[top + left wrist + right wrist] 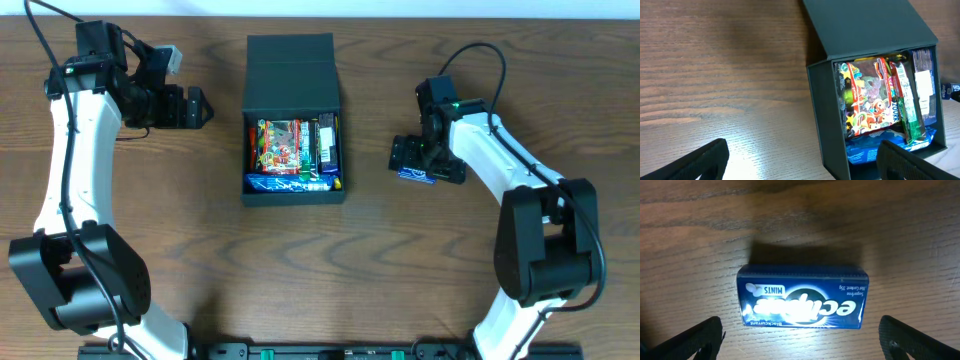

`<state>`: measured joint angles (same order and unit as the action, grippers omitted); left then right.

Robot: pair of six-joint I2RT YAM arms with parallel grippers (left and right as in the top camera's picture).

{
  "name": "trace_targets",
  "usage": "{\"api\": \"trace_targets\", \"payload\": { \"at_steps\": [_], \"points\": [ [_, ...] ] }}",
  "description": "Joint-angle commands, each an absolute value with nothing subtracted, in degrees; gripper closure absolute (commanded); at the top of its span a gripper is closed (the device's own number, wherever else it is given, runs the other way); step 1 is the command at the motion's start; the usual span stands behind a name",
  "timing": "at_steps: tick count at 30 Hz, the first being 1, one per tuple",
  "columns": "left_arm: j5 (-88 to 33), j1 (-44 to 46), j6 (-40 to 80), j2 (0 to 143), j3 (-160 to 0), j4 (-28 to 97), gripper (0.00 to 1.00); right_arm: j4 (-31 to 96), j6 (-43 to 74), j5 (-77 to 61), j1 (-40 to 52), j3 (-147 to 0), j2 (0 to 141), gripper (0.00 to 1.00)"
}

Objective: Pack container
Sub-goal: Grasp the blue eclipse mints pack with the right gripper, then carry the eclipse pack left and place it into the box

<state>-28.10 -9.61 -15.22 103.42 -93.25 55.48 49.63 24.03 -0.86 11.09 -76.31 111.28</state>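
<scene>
The dark grey-green container (293, 192) stands open at the table's middle, its flap lid (291, 70) folded back. It holds several colourful snack packets (285, 145). In the left wrist view the container (826, 115) shows its packets (870, 97). My left gripper (197, 106) is open and empty, left of the container; its point in the wrist view (802, 162) lies by the container's left wall. My right gripper (415, 160) is open right above a blue Eclipse mints tin (414, 174) lying on the table right of the container. The tin (802, 297) lies between and just ahead of the spread fingers (802, 340).
The wooden table (320, 270) extends to the front. The arm bases stand at the front left (80, 280) and front right (545, 250).
</scene>
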Motion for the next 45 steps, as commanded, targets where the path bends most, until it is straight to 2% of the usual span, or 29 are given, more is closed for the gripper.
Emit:
{"api": "trace_targets", "payload": {
  "at_steps": [1, 8, 16, 24, 28, 38, 45],
  "points": [
    [-27.90, -9.69, -15.42, 103.83, -93.86, 55.46, 0.05, 49.52, 22.63, -2.02, 10.79, -75.96, 113.51, 0.01],
    [-27.88, -9.69, -15.40, 103.83, -93.86, 55.46, 0.05, 49.32, 22.65, -1.93, 10.76, -75.96, 114.67, 0.01],
    [-27.90, -9.69, -15.40, 103.83, -93.86, 55.48, 0.05, 49.04, 22.65, -1.93, 10.76, -75.96, 115.52, 0.16],
    [-27.90, -9.69, -15.40, 103.83, -93.86, 55.48, 0.05, 49.04, 22.70, -1.96, 10.79, -76.01, 115.52, 0.25],
    [-27.90, -9.69, -15.40, 103.83, -93.86, 55.48, 0.05, 49.30, 23.31, -1.98, 10.79, -76.79, 115.50, 0.27],
    [-26.52, -9.72, -15.42, 103.83, -93.86, 55.46, 0.05, 59.64, 20.40, -3.38, 12.56, -97.71, 115.50, 0.37],
    [-23.49, -9.74, -15.44, 103.83, -93.86, 55.24, 0.04, 62.39, 17.45, -6.92, 21.74, -112.77, 115.50, 0.38]
  ]
}}
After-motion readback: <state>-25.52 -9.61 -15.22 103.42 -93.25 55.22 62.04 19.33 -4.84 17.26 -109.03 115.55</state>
